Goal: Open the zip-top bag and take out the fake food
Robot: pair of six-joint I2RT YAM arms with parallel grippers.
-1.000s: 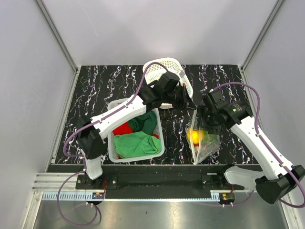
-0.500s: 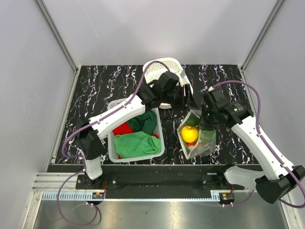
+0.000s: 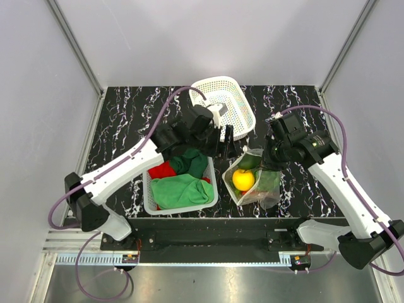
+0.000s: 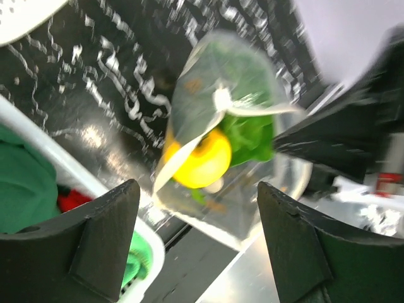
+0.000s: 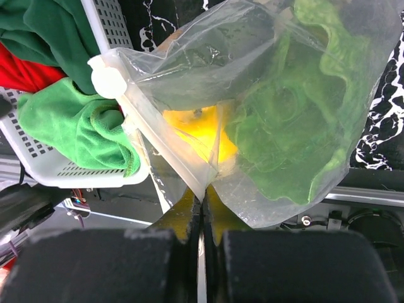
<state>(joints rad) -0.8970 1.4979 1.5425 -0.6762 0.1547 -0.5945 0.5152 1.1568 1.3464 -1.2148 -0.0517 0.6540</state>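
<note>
The clear zip-top bag hangs over the black marbled table, right of centre. My right gripper is shut on its rim. In the right wrist view the closed jaws pinch the plastic edge of the bag, whose white slider is at the left. Fake food shows through the plastic: a yellow ball and green lettuce. My left gripper stands open just left of the bag, holding nothing. Its wrist view looks at the bag and the ball between its fingers.
A white perforated basket holding green and red cloths sits just left of the bag. A second white basket lies tilted at the back centre. Grey walls close in both sides and the back.
My left gripper has let go of the bag, opened and pulled back to the left. My right gripper has closed on the bag's rim, and the bag has swung down and leftward.
</note>
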